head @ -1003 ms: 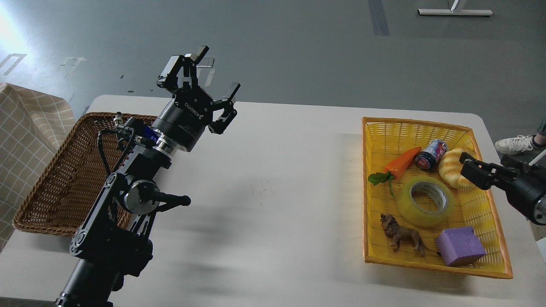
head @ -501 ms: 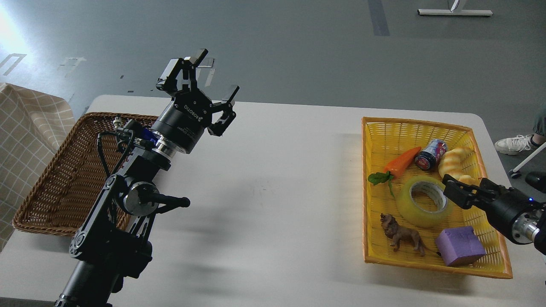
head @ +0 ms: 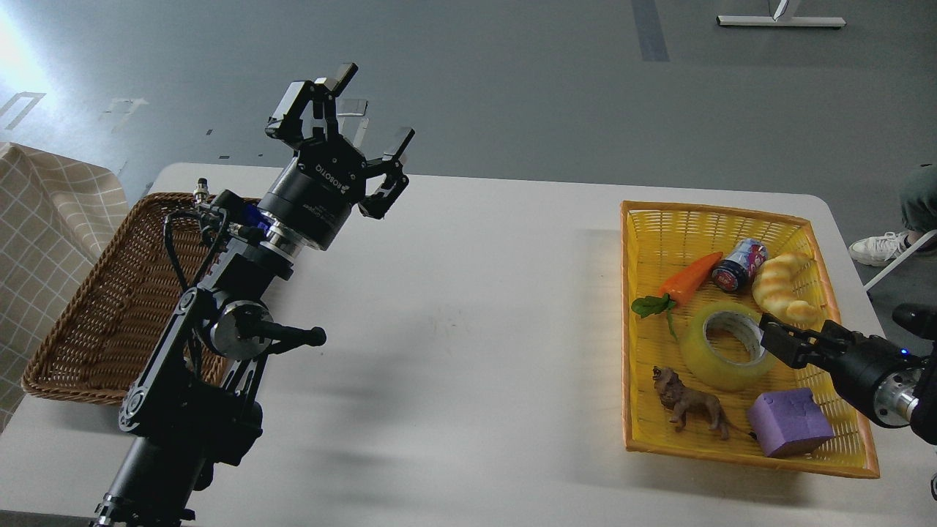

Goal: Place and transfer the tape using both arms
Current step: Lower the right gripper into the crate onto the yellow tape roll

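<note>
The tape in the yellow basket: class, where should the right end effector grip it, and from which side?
Grip the tape across its right wall, one finger in the open core, one outside, coming from above-right, probably. It lies flat, hole up, with the right end effector already at that edge.

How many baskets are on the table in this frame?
2. A brown wicker basket sits at the table's left edge, partly behind the left arm; a yellow basket sits on the right, holding the toys and tape.

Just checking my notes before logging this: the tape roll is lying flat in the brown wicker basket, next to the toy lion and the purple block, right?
Not quite. The head view shows the tape roll lying flat in the yellow basket, not the brown wicker basket. The rest holds: it is next to the toy lion and the purple block.
</note>
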